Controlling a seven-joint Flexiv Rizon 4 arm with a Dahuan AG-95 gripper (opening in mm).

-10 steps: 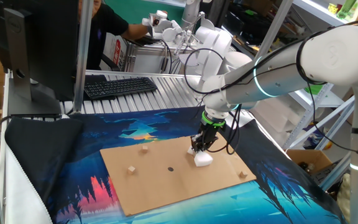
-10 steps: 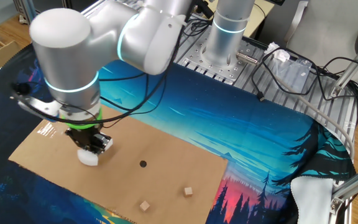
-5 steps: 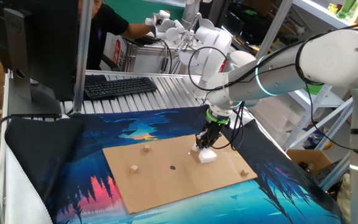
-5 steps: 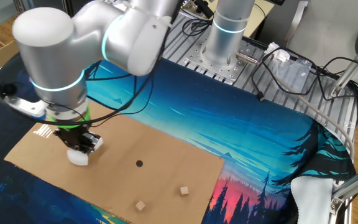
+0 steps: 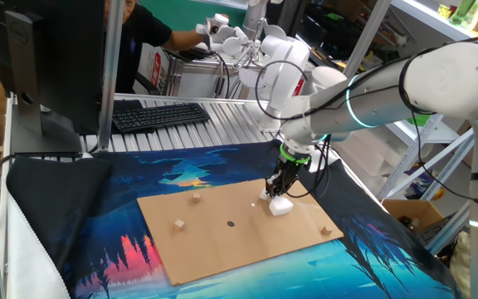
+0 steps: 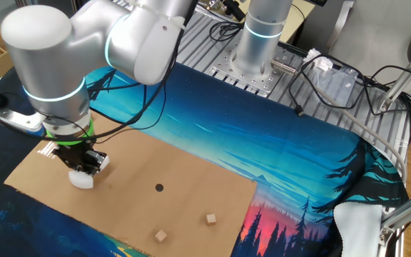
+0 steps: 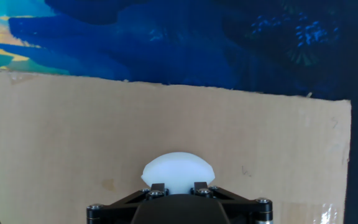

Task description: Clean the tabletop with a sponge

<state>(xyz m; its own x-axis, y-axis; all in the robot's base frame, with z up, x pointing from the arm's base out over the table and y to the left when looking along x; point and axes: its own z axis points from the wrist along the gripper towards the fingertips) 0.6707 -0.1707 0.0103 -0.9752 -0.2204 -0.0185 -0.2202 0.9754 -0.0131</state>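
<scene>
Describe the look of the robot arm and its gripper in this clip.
The arm has bulky, rounded white-grey links, with glowing cyan rings at the joints and a green band at the wrist. Black cables loop beside it. The gripper is small, black and two-fingered.

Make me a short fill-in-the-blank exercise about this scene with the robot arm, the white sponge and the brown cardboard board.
1. The two-finger gripper is shut on the white foam ____.
2. The sponge presses on the tan-brown cardboard tabletop, which lies on a blue-and-pink patterned ____.
3. The small round spot on the board is ____ in colour.

Missing words: sponge; cloth; dark
</scene>
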